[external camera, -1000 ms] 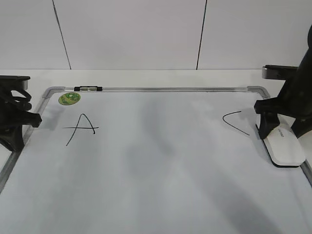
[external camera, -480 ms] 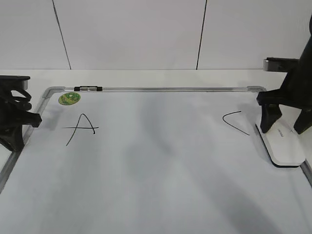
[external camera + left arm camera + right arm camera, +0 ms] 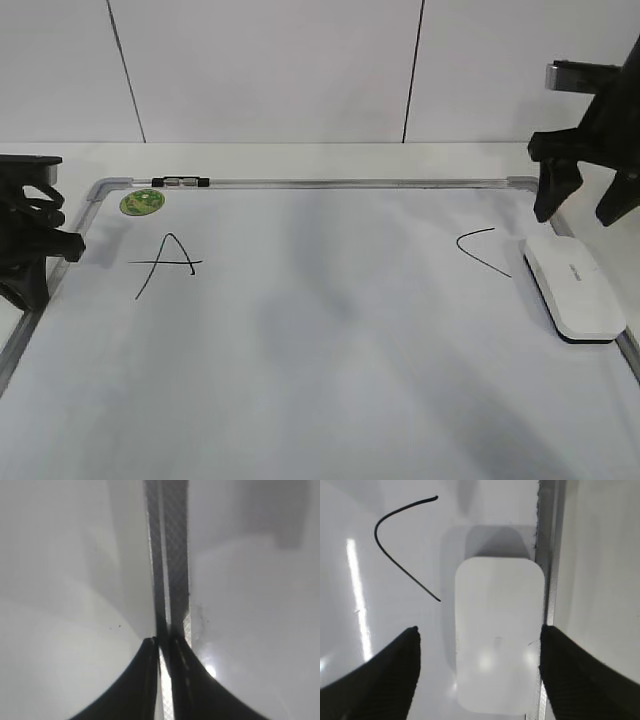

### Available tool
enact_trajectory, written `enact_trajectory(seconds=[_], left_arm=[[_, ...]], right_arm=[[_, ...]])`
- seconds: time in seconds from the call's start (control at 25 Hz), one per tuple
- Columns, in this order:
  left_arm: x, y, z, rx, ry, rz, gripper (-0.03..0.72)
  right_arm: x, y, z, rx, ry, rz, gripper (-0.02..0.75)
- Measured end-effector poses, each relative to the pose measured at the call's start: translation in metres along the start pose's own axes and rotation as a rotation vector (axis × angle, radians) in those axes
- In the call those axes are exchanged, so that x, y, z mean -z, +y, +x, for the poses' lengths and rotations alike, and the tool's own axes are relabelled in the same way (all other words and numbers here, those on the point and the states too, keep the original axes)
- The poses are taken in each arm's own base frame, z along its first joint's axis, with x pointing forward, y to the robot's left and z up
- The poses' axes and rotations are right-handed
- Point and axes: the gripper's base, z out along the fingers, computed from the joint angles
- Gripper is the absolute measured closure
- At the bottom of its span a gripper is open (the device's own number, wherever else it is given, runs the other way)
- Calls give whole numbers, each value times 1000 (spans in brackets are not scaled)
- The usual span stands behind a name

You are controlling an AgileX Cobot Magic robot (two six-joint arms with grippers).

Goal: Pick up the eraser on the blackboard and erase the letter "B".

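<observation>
Right gripper point(image 3: 590, 200) hovers, fingers spread wide, above the white eraser point(image 3: 574, 285) lying at the blackboard's point(image 3: 330, 330) 3 o'clock edge; left gripper point(image 3: 164, 645) pinched closed.

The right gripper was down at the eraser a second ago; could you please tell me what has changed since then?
The right gripper has lifted up and away from the eraser, open and empty, leaving it flat on the blackboard beside the right frame. The eraser shifted at most slightly. The left gripper, the "A" and the curved stroke stayed as they were.
</observation>
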Motion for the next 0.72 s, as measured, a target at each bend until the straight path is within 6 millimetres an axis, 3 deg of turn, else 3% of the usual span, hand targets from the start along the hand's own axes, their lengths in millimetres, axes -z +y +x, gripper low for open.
enact_trajectory(seconds=[0.12, 0.4, 0.72], left_arm=[[0, 0, 0, -11, 0, -3, 594], [1, 1, 0, -27, 3, -14, 379], [19, 1, -8, -30, 9, -16, 349]], right_arm=[[11, 2, 3, -2, -26, -14, 187], [39, 6, 11, -1, -93, -33, 217], [74, 12, 24, -3, -180, -79, 218]])
